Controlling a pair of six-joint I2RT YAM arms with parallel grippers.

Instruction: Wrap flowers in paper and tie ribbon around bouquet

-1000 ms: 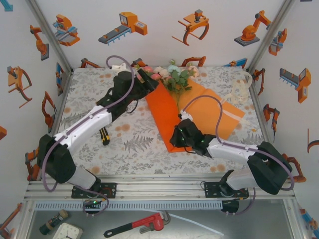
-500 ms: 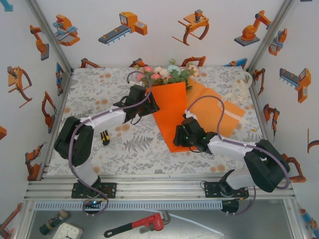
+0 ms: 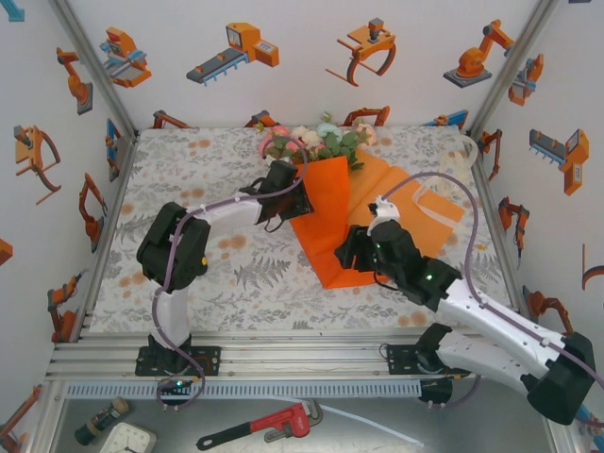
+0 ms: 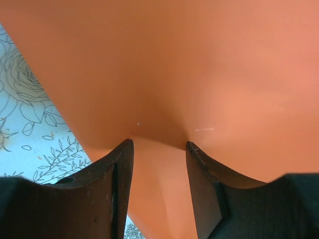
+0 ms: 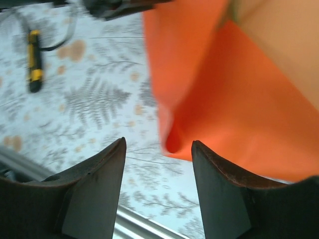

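Two robot arms work an orange sheet on a floral tablecloth (image 3: 236, 274). The paper (image 3: 326, 217) lies right of the table's middle, its left part folded up and over into a cone-like flap, the rest spread flat toward the right. The flowers (image 3: 316, 142), pink, white and pale green, poke out at the far end of the fold. The left gripper (image 3: 302, 194) reaches in from the left to the flap's far left edge. In its wrist view the fingers stand part-way apart astride a ridge of the paper (image 4: 199, 64), fingertips against the sheet, though whether they pinch it cannot be told. The right gripper (image 3: 347, 253) hovers at the near tip of the fold, its jaws apart with nothing between them and the paper's near corner (image 5: 169, 139) just beyond the fingertips. The ribbon (image 3: 456, 168) lies in a loose loop at the far right, by the paper's edge. A yellow-and-black tool (image 5: 33, 59) rests on the cloth to the left.
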